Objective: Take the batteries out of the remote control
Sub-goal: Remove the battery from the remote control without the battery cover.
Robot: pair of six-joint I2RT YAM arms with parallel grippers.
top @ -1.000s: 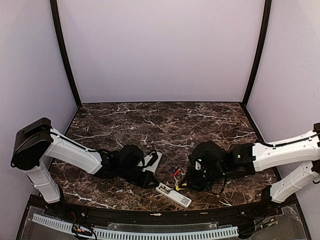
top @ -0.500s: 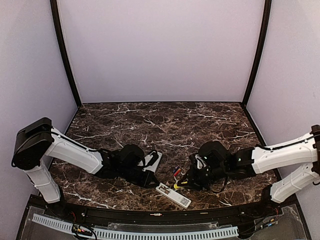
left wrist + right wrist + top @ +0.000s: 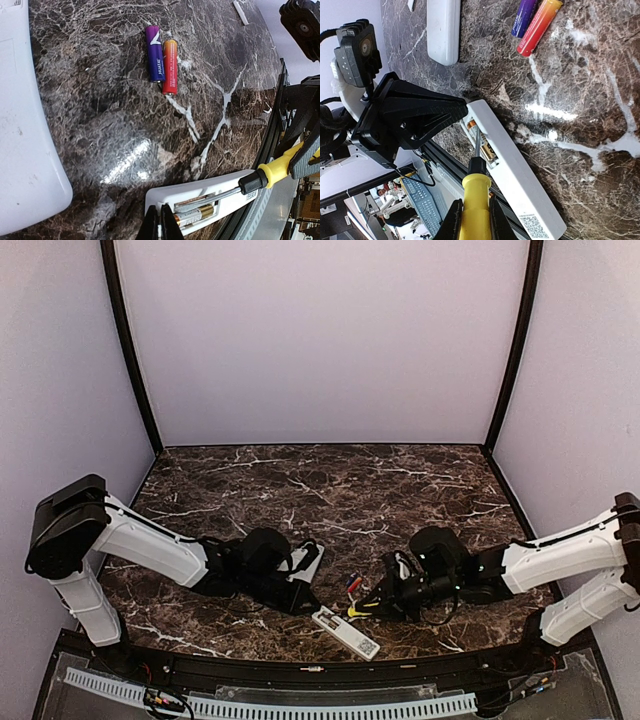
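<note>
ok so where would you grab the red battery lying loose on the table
Probably from straight above, pinching it end to end. The red battery lies flat on the table with the purple battery tight against one long side, so there is no gap for a finger there; both ends look free.

Pale lilac walls [image 3: 320, 340] are closing in a dark marble table [image 3: 330, 475] on three sides, with black posts [image 3: 128, 350] rising at the back corners. Soft light is glinting off the white-veined stone. A white slotted cable duct [image 3: 300, 707] is running along the near edge.
</note>
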